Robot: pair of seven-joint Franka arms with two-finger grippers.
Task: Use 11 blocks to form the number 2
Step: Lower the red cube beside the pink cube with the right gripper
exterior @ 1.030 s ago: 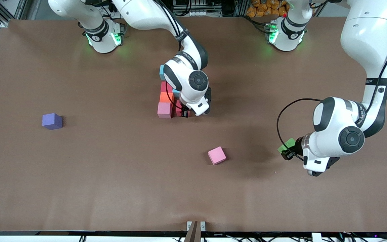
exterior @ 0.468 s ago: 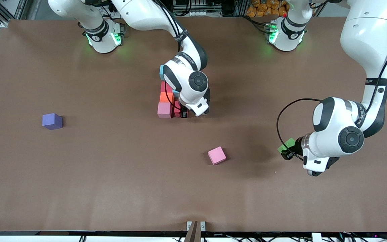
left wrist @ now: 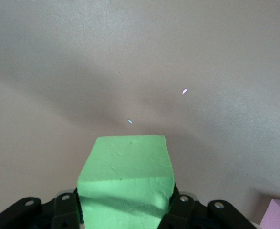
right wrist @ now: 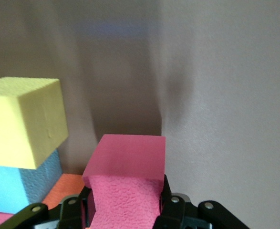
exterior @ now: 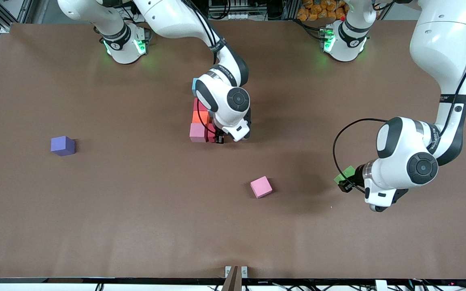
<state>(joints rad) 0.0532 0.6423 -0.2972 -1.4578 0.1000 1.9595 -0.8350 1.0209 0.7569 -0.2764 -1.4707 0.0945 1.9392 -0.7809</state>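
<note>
Part of the number 2 (exterior: 199, 118) lies mid-table: a blue block (exterior: 195, 85), a red one (exterior: 197, 104), an orange one (exterior: 200, 117) and a pink one (exterior: 197, 132) show, and the right arm hides the others. My right gripper (exterior: 218, 138) is shut on a red block (exterior: 211, 131), held low right beside that pink block. The right wrist view shows this red block (right wrist: 125, 183) in the gripper (right wrist: 125, 207), with yellow (right wrist: 25, 119), blue (right wrist: 20, 186) and orange (right wrist: 66, 188) blocks alongside. My left gripper (exterior: 344, 184) is shut on the green block (exterior: 345, 174), off toward the left arm's end. The left wrist view shows the green block (left wrist: 125, 179) filling the gripper (left wrist: 125, 212).
A loose pink block (exterior: 261, 186) lies nearer the front camera, between the two grippers; its corner (left wrist: 279, 215) shows in the left wrist view. A purple cube (exterior: 62, 145) sits alone toward the right arm's end of the brown table (exterior: 136, 222).
My right gripper has slid the red block a little closer to the pink block of the figure. The left arm with the green block has not moved.
</note>
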